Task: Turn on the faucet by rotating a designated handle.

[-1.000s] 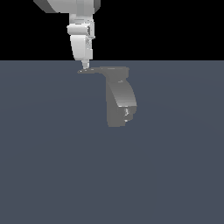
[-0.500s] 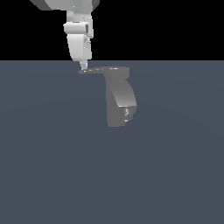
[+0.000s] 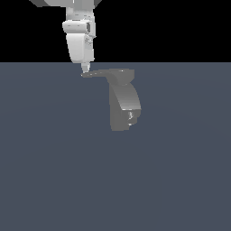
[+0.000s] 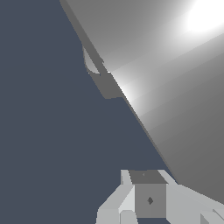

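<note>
White robot fingers (image 3: 84, 69) touching tip of thin flat grey lever handle (image 3: 100, 73) atop chunky matte grey faucet (image 3: 122, 106); spread or pressed together: cannot tell.

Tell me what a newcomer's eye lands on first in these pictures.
The white gripper comes down from the top of the exterior view, its tip at the outer end of the handle. That thin lever sticks out toward the exterior view's left from the chunky grey faucet, alone on a dark floor.
</note>
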Motion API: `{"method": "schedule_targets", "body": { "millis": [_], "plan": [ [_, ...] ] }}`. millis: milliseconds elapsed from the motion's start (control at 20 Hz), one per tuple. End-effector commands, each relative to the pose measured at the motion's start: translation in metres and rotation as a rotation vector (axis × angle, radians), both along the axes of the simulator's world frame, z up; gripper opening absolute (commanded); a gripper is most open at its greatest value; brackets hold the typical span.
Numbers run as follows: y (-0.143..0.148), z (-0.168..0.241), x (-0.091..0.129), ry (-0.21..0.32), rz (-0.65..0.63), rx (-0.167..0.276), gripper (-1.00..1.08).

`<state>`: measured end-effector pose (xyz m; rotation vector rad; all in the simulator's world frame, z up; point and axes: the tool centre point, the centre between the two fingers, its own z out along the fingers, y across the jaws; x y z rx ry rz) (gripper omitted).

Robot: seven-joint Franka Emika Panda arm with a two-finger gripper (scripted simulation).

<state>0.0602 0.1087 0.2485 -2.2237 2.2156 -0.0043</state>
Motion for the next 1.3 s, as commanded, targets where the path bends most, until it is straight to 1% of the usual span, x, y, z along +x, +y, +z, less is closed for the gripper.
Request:
{"method": "schedule_targets", "body": {
  "millis": [0, 450, 550, 1250],
  "plan": [
    [0.003, 0.000, -0.009, 0.004, 0.004, 0.000, -1.00],
    [0.004, 0.000, -0.035, 0.004, 0.004, 0.000, -1.00],
    [0.003, 0.000, -0.031, 0.001, 0.002, 0.001, -1.00],
    [-0.025, 0.000, -0.064, 0.002, 0.003, 0.001, -1.00]
  ]
}}
